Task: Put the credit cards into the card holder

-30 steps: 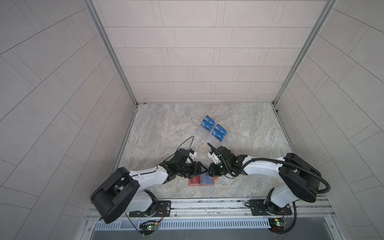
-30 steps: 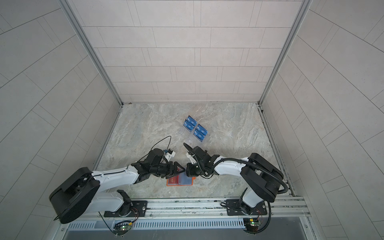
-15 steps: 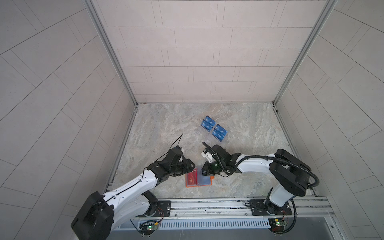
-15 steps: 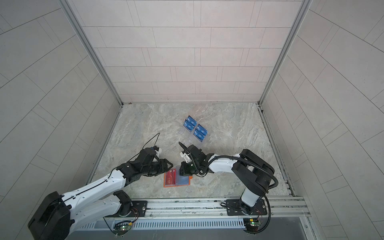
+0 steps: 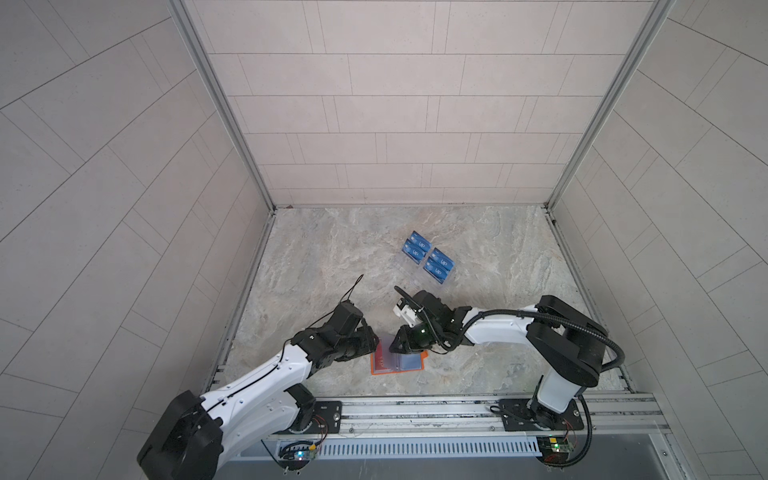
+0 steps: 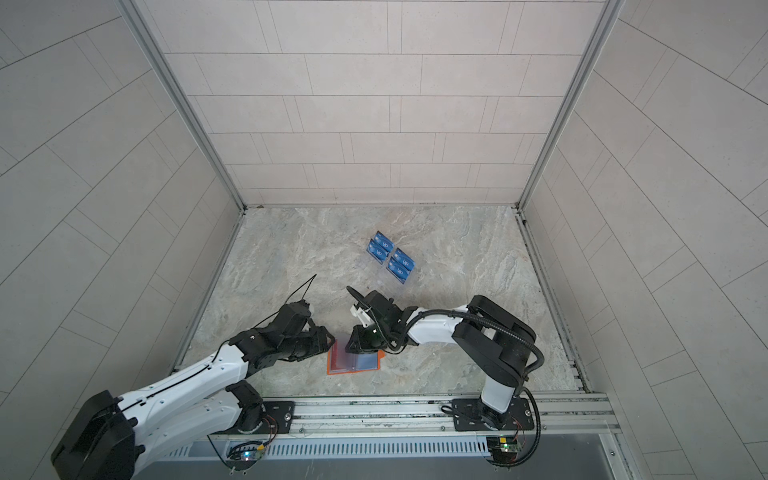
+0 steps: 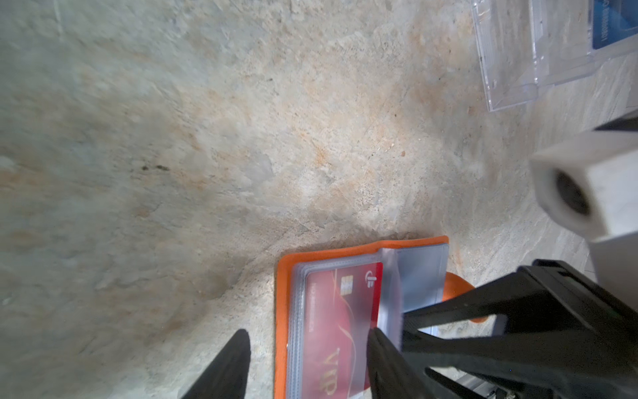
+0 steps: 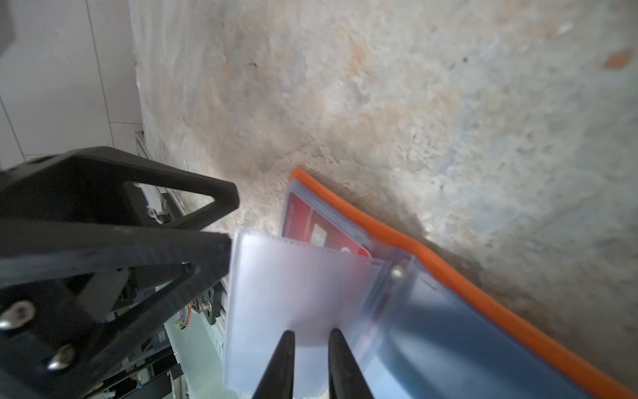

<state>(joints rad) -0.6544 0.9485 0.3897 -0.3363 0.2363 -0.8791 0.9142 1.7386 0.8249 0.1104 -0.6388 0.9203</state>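
The orange card holder [image 5: 376, 371] [image 6: 332, 370] lies open near the table's front edge. A red credit card [image 7: 340, 311] [image 8: 312, 221] sits in a sleeve on its left side, and a blue one [image 8: 448, 331] shows under the right-hand sleeves. My left gripper [image 5: 372, 340] [image 7: 305, 345] is open, with its fingers astride the holder's left edge and the red card. My right gripper [image 5: 398, 345] [image 8: 309, 336] has its jaws a narrow gap apart, the tips against an upright clear sleeve page [image 8: 293, 283]. More blue credit cards [image 5: 428, 257] [image 6: 390, 259] stand farther back.
The blue cards rest in a clear acrylic tiered stand [image 7: 511, 69] behind the right arm. The two grippers are close together over the holder. The left wall's base [image 8: 138, 103] runs nearby, and the metal rail [image 5: 415, 411] lies along the front.
My left gripper has drawn back to the left, off the holder's middle, and its arm has stretched out low. The right gripper's jaws have parted a little at the sleeve page.
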